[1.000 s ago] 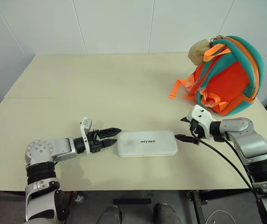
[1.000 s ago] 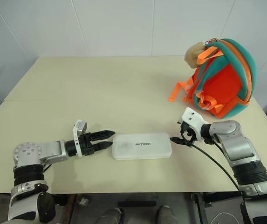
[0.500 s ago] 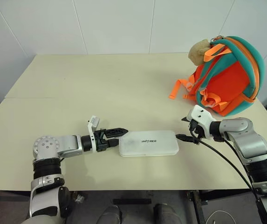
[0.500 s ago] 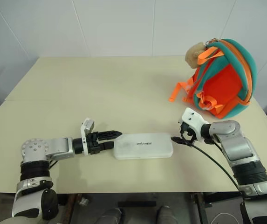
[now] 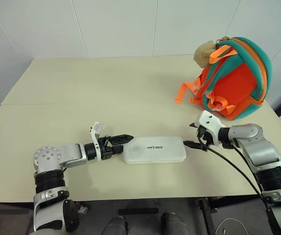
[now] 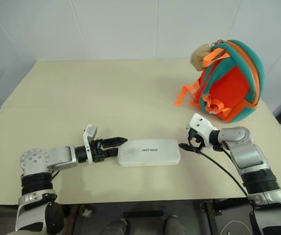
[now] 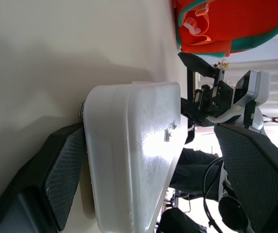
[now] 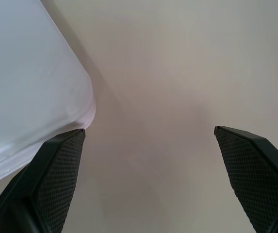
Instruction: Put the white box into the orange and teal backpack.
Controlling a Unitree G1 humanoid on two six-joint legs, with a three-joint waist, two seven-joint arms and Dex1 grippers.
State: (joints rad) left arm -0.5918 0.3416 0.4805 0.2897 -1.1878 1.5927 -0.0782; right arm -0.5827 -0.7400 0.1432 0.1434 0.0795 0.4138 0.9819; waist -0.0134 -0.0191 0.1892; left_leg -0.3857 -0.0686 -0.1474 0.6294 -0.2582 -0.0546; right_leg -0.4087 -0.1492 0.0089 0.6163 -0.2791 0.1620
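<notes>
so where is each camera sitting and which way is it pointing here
Left and right eye views: on the head, looking forward and down at the table, white box, orange and teal backpack; both arms show.
Left wrist view: on the left wrist, looking along the open left gripper at the box end between its fingers; the right gripper shows beyond.
Right wrist view: on the right wrist, facing the table past a box corner; its open fingers show.
Shared: all show the white box.

Bare table between white box and backpack.
</notes>
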